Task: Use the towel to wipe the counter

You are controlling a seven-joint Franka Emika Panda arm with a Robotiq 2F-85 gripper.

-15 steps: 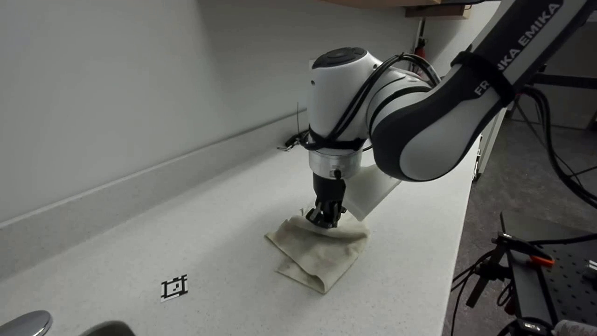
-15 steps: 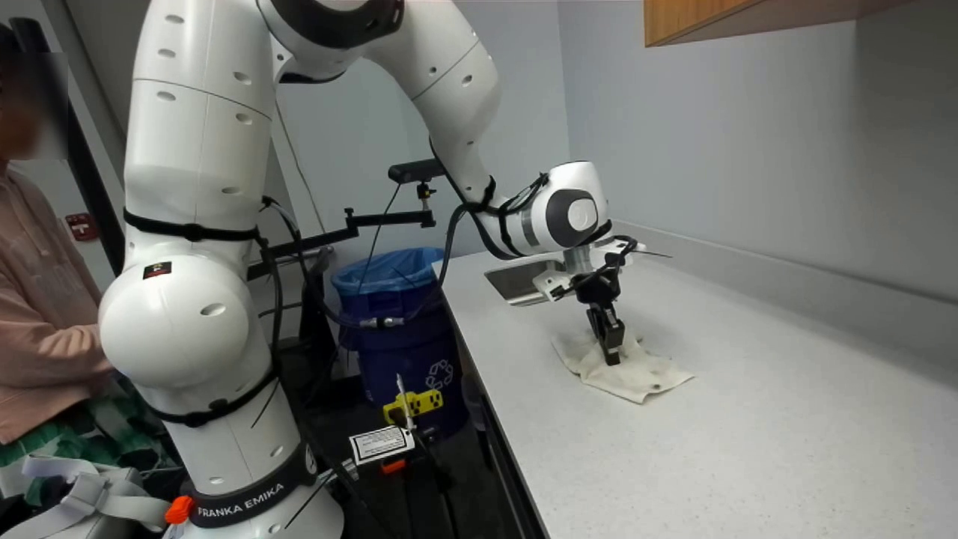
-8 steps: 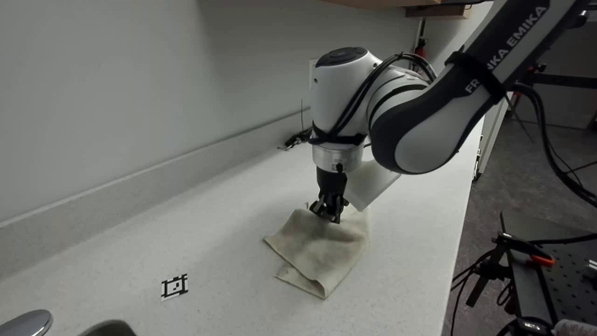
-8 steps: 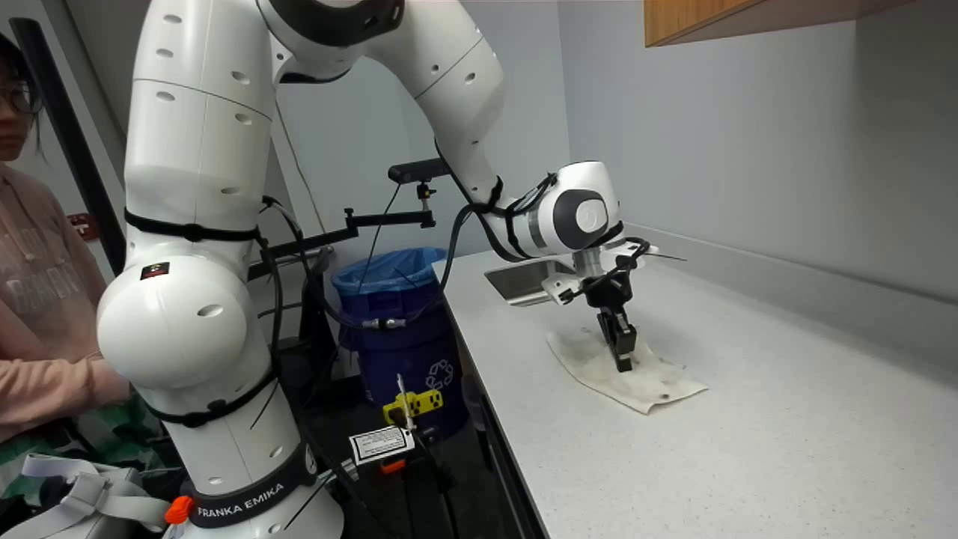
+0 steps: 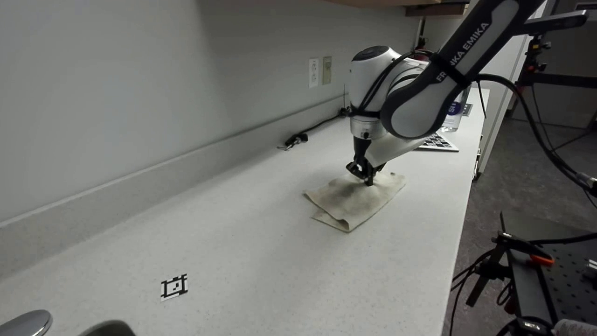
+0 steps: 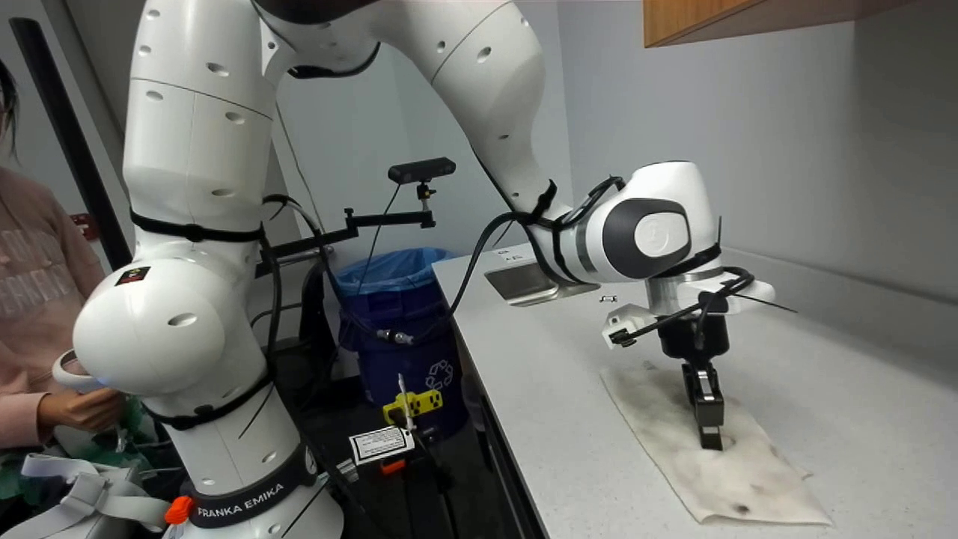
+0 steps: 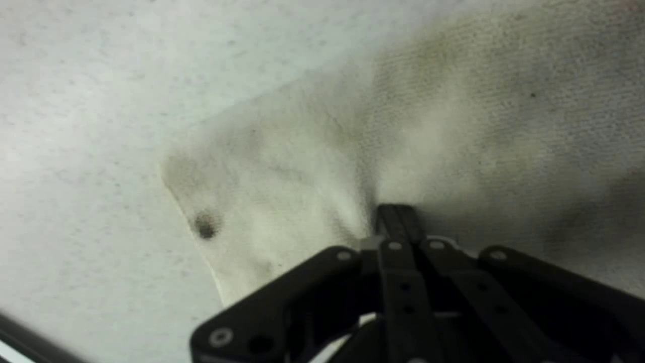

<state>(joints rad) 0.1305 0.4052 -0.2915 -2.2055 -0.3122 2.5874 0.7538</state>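
Observation:
The off-white, stained towel [image 5: 347, 205] lies partly folded on the white counter [image 5: 233, 266]. It shows in both exterior views [image 6: 748, 490], and its dark spot and one corner show in the wrist view [image 7: 287, 171]. My gripper [image 5: 369, 182] points down onto the towel's middle, with the fingertips [image 6: 710, 443] against the cloth. In the wrist view the two fingertips [image 7: 400, 209] are together, with no cloth visible between them. The cloth is creased beside the tips, and its part below the gripper body is hidden.
A wall and a black cable [image 5: 296, 140] run along the counter's back. A checkered board [image 5: 436, 142] and a bottle [image 5: 451, 116] stand beyond the arm. A marker [image 5: 174, 287] and faucet [image 5: 28, 323] are at the near end; a sink [image 6: 528, 283] shows too. A cabinet [image 6: 748, 22] hangs above.
My gripper and the towel under it have slid together along the counter, away from the sink end. The fingertips stay on the cloth, which lies flatter now.

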